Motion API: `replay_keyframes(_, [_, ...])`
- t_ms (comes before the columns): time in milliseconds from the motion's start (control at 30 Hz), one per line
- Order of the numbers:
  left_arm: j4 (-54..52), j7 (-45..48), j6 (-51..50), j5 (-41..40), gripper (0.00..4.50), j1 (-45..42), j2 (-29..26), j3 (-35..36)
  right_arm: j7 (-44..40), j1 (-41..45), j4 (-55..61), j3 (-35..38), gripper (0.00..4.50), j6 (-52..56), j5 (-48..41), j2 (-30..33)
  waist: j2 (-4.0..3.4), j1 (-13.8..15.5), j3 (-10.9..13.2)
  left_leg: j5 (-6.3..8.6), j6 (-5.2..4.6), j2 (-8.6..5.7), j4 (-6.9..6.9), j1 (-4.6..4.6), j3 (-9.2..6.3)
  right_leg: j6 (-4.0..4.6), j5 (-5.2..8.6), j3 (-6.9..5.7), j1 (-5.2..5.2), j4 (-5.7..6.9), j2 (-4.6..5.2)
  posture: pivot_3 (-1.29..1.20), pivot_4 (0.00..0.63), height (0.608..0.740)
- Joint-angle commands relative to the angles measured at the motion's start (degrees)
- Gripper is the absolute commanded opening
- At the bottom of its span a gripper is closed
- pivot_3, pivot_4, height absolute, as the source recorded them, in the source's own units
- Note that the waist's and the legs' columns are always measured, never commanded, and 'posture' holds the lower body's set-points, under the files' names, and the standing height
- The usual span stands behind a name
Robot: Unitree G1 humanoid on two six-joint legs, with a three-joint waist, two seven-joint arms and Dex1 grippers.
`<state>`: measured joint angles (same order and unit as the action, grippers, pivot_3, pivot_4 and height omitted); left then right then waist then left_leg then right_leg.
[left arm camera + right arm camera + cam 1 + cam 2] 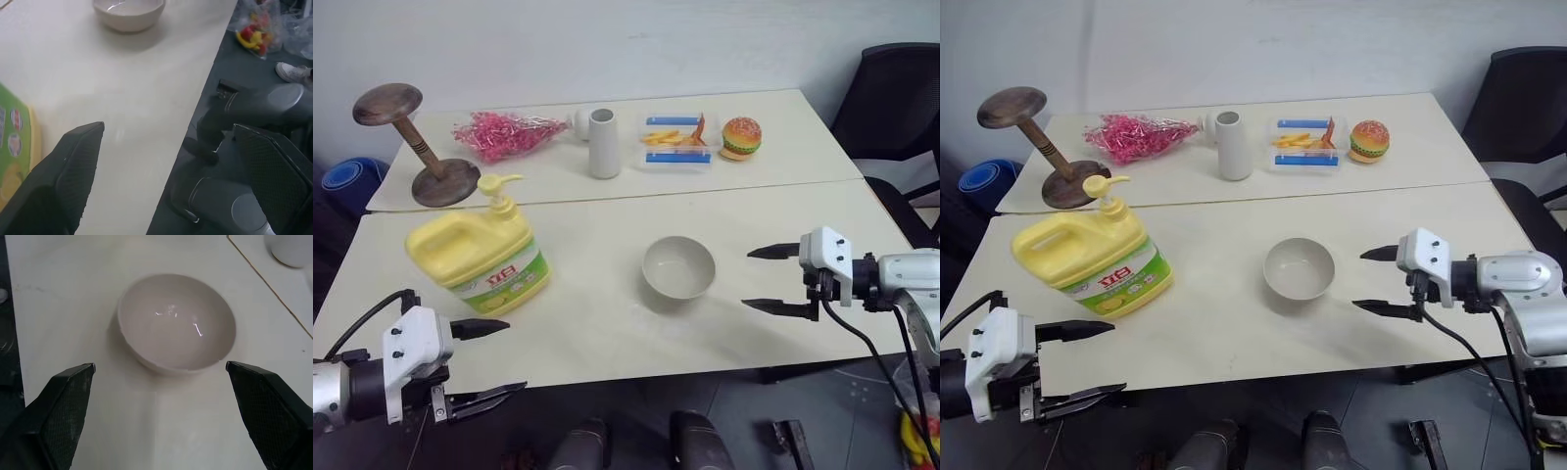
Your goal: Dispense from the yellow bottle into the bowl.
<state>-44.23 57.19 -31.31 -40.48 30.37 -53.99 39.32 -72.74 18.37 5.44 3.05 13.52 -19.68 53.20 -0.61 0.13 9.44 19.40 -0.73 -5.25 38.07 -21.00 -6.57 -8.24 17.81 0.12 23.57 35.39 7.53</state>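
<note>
Left tool (487,360) spread wide, holding nothing, at the worktop's (607,333) near edge with the bottle (480,257) just beyond its upper finger, apart from it

Right tool (771,279) equally wide and empty, aimed at the bowl (678,267), which sits a short way ahead, centred between the two fingers in the right wrist view (177,328), untouched

Bottle probably heavy if full, squat and steady, with smooth plastic likely slippery across its broad sides; too wide for an easy pinch there, so better taken by the built-in handle along its top or simply steadied while the pump (499,185) gets pressed. Pump head small and sprung, spout facing away from the left tool toward the bowl side, yet well short of the bowl; bowl or bottle needs bringing closer first

Bowl light, stiff, breakable-looking, apt to slide on the smooth worktop; rim the natural place to pinch

Fill level hidden behind opaque yellow; only an edge of the label (11,142) caught in the left wrist view; bowl seemingly empty
</note>
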Motion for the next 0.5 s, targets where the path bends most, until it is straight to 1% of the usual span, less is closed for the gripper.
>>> replay_keyframes(33, [-1.2,-0.3,-1.4,-1.7,4.50,-1.4,-0.2,-0.1,0.9,1.5,6.3,-1.8,4.46,2.3,-1.4,-1.0,0.00,-0.1,0.0,0.00,0.00,0.02,0.00,0.00,0.01,0.00,0.00,0.00,0.01,0.00,-0.01,0.00,0.150,0.740])
replay_keyframes(100, [-0.6,0.5,-1.1,-0.2,4.50,0.1,0.8,0.4,2.0,2.3,5.5,-0.9,4.46,4.4,-2.1,-1.2,0.01,-0.1,0.0,0.01,0.01,0.03,0.00,0.02,0.04,0.00,0.00,0.00,0.01,0.01,-0.02,0.00,0.150,0.740])
replay_keyframes(167, [-0.2,1.3,0.1,1.5,4.50,1.4,1.7,0.7,2.0,2.5,4.4,-0.6,4.46,3.9,-1.5,-0.5,0.01,-0.1,0.0,0.02,-0.02,0.00,0.00,0.01,0.05,0.00,0.00,0.01,0.01,-0.01,-0.02,0.00,0.150,0.740])
replay_keyframes(233, [-1.0,1.4,-0.3,0.8,4.50,0.5,1.4,0.0,0.6,3.3,4.9,-1.6,4.46,3.2,-1.4,0.0,0.08,-0.1,0.0,0.03,-0.03,-0.01,0.00,0.01,0.05,0.00,0.00,0.01,0.00,-0.03,-0.02,0.00,0.150,0.740])
replay_keyframes(333, [-1.7,1.4,-1.7,-1.7,4.50,-3.8,-1.0,-1.4,-0.6,5.5,6.2,-5.6,4.46,2.1,0.3,-1.3,0.09,0.2,0.1,0.03,-0.03,0.00,0.05,0.00,0.05,0.00,0.00,0.00,-0.01,-0.02,-0.01,0.00,0.150,0.740])
replay_keyframes(500, [-0.6,3.9,-4.8,-7.1,4.50,-12.6,-7.4,-3.1,-0.3,8.7,6.1,-13.9,4.46,0.0,5.6,-4.8,0.26,-0.1,0.1,0.00,0.03,0.02,0.06,0.02,-0.01,0.01,0.00,0.02,0.01,0.09,-0.01,0.00,0.150,0.740])
